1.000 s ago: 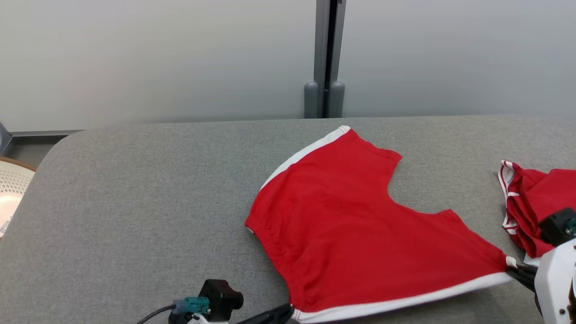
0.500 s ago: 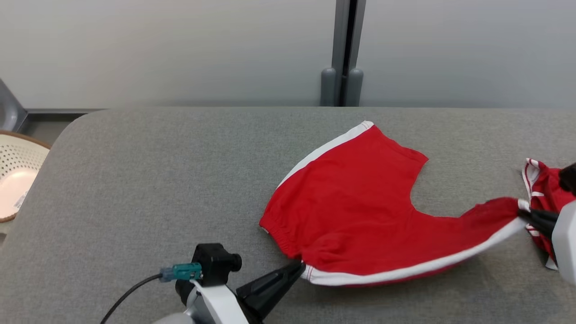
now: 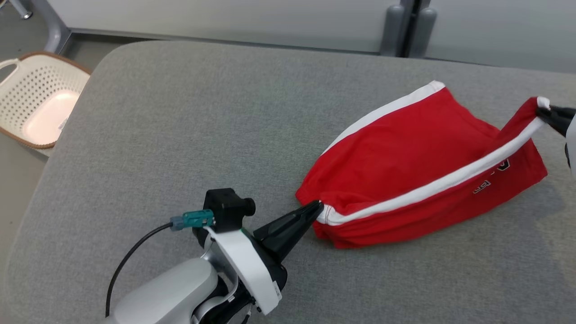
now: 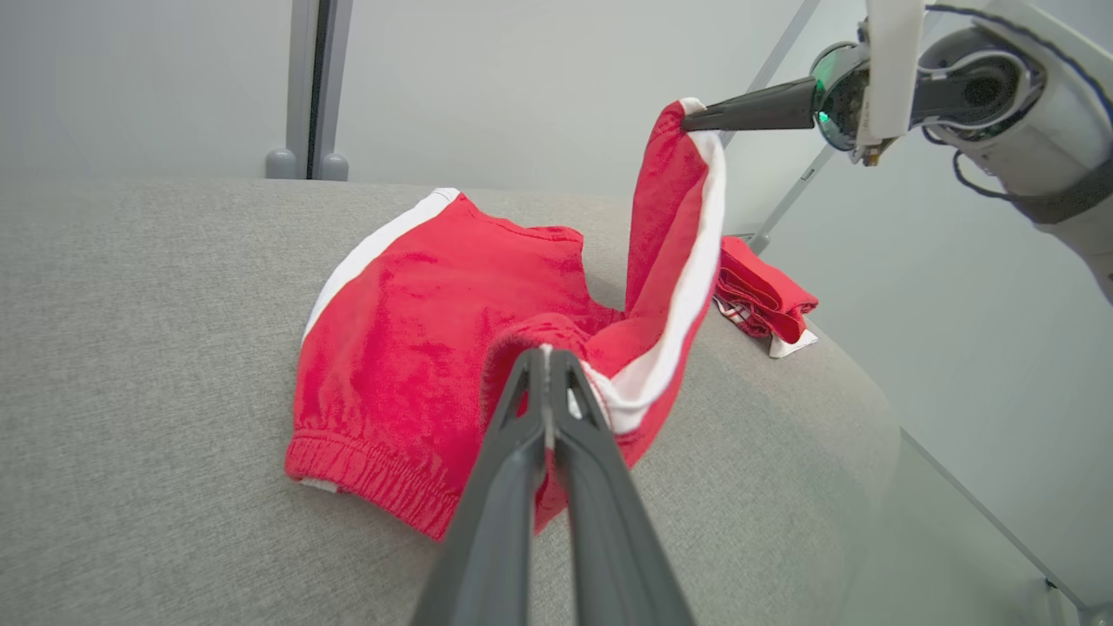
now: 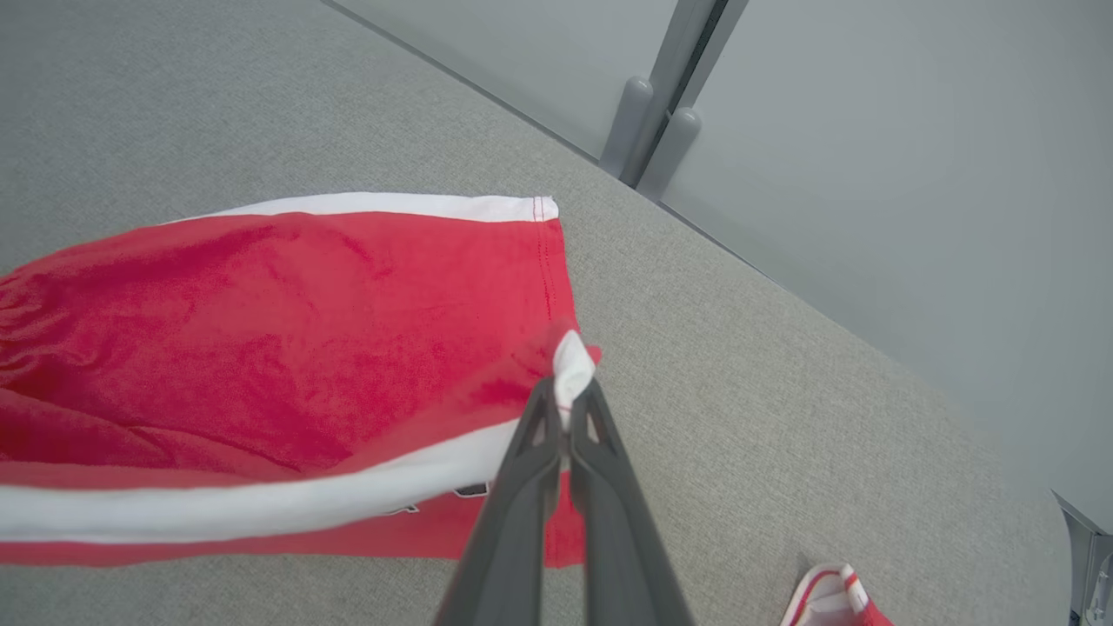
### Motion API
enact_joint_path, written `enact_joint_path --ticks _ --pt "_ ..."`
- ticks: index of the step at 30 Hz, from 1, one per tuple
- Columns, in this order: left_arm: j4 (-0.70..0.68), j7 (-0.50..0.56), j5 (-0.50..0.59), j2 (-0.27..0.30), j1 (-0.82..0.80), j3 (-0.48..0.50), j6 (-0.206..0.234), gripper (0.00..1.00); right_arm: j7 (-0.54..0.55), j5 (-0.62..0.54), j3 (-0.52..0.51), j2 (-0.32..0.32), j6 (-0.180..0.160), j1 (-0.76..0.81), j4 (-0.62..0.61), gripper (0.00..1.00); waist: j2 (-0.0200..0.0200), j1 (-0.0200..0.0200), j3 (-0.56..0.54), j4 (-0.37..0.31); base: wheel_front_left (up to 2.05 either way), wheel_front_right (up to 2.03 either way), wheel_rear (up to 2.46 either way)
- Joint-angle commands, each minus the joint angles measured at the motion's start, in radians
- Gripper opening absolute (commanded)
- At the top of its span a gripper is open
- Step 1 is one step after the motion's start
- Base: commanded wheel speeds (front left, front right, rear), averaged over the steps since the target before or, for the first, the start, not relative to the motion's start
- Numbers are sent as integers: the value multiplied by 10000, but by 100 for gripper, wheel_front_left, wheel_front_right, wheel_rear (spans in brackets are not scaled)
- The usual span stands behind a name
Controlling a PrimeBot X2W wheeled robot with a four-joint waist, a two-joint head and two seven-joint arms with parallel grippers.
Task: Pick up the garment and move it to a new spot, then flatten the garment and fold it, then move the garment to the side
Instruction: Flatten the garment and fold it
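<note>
The garment (image 3: 405,148) is a pair of red shorts with white side stripes, lying on the grey padded table (image 3: 180,112). My left gripper (image 3: 317,209) is shut on the waistband corner at the near white stripe; in the left wrist view this left gripper (image 4: 546,352) pinches the cloth. My right gripper (image 3: 541,110) is shut on the leg hem corner and holds it up off the table. The near half of the garment (image 4: 417,330) hangs between both grips, lifted over the half that lies flat. The right gripper (image 5: 569,391) nips the white tip.
A second red garment (image 4: 765,300) lies folded near the table's right end, also seen as a red-and-white garment corner (image 5: 835,600). A perforated cream basket (image 3: 40,103) stands on the floor off the table's left end. A grey partition post (image 3: 407,22) rises behind.
Both grippers have raised the shorts' near edge and carried it toward the far edge, doubling the cloth over. The head camera has tilted down and turned.
</note>
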Motion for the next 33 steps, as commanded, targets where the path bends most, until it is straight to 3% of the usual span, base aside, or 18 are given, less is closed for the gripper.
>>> enact_joint_path --ticks 1,17,33 --pt "153 -107 17 -126 -344 -7 -51 0 116 -128 130 13 -22 -454 207 0 -1 0 636 587 0 0 0" --pt "1443 -866 68 -1517 -1798 -755 -114 0 -226 -774 1639 41 -22 -3312 2496 0 -1 0 1920 1907 0 0 0" --pt "2454 -1060 -30 -2139 -2224 -404 -116 0 -840 -642 3278 190 -22 -4569 3511 0 -1 0 2545 2114 0 0 0"
